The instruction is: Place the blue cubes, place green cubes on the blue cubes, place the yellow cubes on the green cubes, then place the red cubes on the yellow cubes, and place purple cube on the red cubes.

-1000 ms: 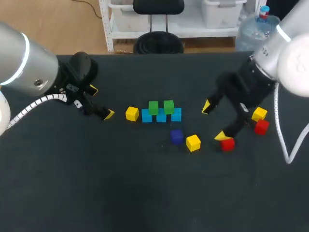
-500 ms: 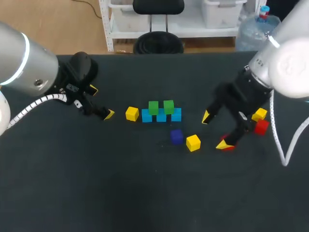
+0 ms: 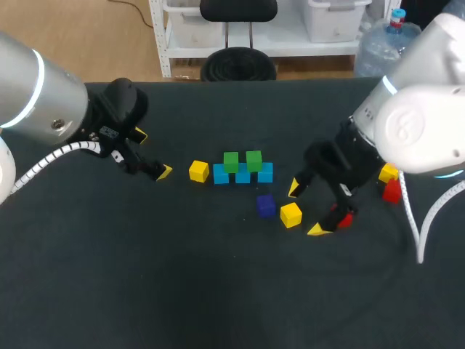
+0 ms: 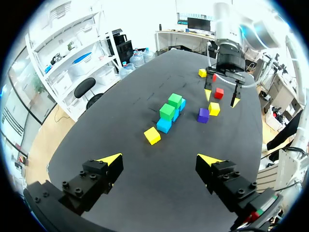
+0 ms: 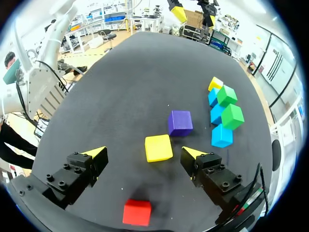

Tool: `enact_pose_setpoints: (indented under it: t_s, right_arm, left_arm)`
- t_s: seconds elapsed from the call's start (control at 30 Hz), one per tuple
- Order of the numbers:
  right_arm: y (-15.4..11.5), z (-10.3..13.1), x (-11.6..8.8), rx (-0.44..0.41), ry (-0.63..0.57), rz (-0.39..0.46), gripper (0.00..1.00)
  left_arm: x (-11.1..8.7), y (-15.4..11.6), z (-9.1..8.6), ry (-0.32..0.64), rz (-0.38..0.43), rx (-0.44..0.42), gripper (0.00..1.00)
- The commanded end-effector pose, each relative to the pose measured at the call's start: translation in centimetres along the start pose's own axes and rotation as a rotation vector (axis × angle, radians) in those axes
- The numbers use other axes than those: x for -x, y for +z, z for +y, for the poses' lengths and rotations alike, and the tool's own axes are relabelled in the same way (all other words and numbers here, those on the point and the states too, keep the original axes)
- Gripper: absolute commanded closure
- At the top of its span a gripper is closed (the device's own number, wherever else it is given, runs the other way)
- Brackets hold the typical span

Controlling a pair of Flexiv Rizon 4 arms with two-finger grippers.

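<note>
yellow cube (image 5: pixel 158 147) lay on the worktop (image 3: pixel 182 276) between the spread fingers of the right claw (image 3: pixel 306 209). neither finger touched it, so the claw was apart and empty. purple cube (image 5: pixel 179 123) sat just beside it and a red cube (image 5: pixel 136 211) lay under the claw. risk: an off-centre close would likely twist the yellow cube or shove it into the purple one, and a low finger could clip the red cube. blue cubes (image 3: pixel 266 172) sat in a row with green cubes (image 3: pixel 231 161) on top. a hard or skewed drop there could knock the greens off. left claw (image 3: pixel 152 153) was apart and empty, near a second yellow cube (image 3: pixel 198 171).
</note>
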State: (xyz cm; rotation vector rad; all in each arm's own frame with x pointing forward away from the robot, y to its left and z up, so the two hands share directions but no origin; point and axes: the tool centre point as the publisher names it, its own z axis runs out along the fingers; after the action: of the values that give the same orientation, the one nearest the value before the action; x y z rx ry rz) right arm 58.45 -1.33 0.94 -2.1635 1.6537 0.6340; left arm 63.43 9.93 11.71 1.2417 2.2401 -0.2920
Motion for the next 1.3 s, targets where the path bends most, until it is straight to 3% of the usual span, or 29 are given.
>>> enact_pose_setpoints:
  t_s: [0.03,0.6,0.77,0.8,0.83,1.13,1.23,1.27,1.3]
  right_arm:
    - [0.7,-0.4,-0.3,-0.009,-0.01,0.0,0.0]
    - [1.5,-1.6,-0.2,0.005,-0.065,-0.02,0.03]
    - [1.7,-1.7,-0.2,0.007,-0.073,-0.021,0.23]
    - [1.7,-1.7,-0.2,0.008,-0.074,-0.021,0.29]
    - [1.7,-1.8,-0.2,0.009,-0.076,-0.022,0.49]
    - [1.8,-2.0,-0.3,0.01,-0.079,-0.023,0.65]
    - [1.8,-1.9,-0.3,0.011,-0.077,-0.021,0.82]
    - [1.7,-1.9,-0.3,0.011,-0.075,-0.021,0.96]
    - [1.6,-1.9,-0.3,0.009,-0.071,-0.02,1.0]
  left_arm:
    - [-0.1,0.0,0.1,0.002,-0.005,-0.003,0.0]
    - [-0.1,0.0,0.1,0.002,-0.005,-0.003,0.0]
    - [-0.1,0.0,0.1,0.002,-0.005,-0.003,0.0]
    - [-0.1,0.0,0.1,0.002,-0.005,-0.003,0.0]
    - [-0.1,0.0,0.1,0.002,-0.005,-0.003,0.0]
    - [-0.1,0.0,0.1,0.002,-0.005,-0.003,0.0]
    - [-0.1,0.0,0.1,0.002,-0.005,-0.003,0.0]
    - [-0.1,0.0,0.1,0.002,-0.005,-0.003,0.0]
    - [-0.1,0.0,0.1,0.002,-0.005,-0.003,0.0]
